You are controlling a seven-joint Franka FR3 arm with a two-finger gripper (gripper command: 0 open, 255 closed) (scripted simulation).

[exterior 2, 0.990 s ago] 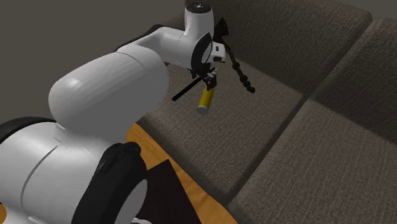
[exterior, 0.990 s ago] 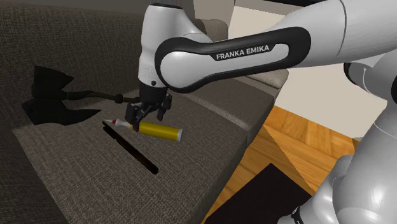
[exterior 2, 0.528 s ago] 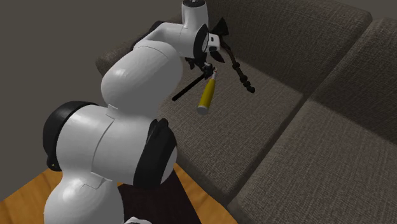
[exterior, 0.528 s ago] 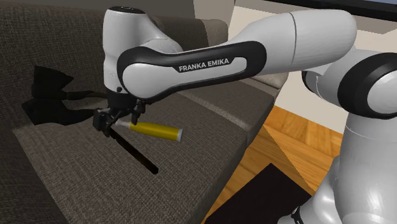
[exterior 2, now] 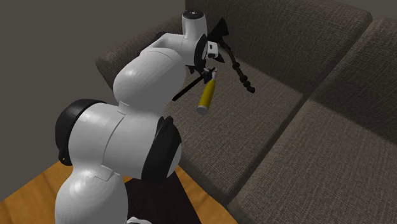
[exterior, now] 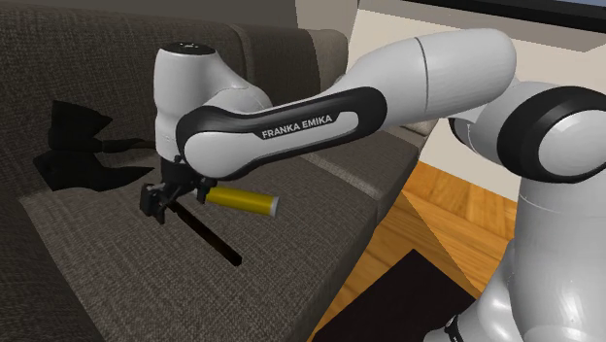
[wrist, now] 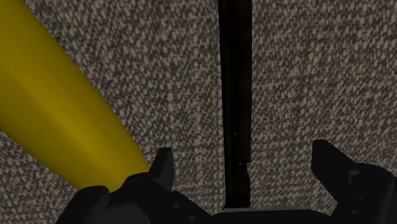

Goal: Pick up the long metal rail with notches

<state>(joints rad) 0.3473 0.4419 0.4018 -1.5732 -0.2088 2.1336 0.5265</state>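
Home living room, dark fabric sofa (exterior: pixel 311 243), wooden floor (exterior: pixel 456 219)

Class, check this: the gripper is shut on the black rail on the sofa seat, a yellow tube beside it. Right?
No. The gripper is open: the wrist view shows its fingers apart either side of the black rail, not touching it. The rail lies on the sofa seat, yellow tube beside it.
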